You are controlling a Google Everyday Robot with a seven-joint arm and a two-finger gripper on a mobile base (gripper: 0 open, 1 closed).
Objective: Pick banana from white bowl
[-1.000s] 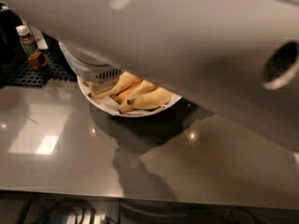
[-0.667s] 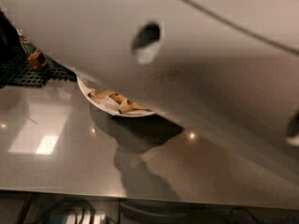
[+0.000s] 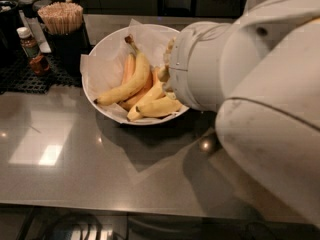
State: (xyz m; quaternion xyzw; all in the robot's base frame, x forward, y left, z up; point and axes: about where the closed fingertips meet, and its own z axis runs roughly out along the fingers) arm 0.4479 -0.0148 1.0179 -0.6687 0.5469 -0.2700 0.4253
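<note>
The white bowl, wide, shallow and lined with crinkled white paper, stands at the back of the grey counter. Several yellow bananas lie in it, stems pointing up and back. My white arm fills the right side of the camera view. Its round wrist section reaches over the bowl's right part. My gripper is at the end of that wrist, in the air above the bananas on the bowl's right side, and is mostly hidden behind the wrist. The bowl's right rim is hidden by the arm.
A dark cup of wooden sticks stands just left of the bowl. A small brown sauce bottle stands on a black mesh mat at the far left. The glossy grey counter stretches to its front edge at the bottom.
My arm, which covered most of the view and the bowl, has swung off to the right. The whole left part of the bowl and the bananas now show.
</note>
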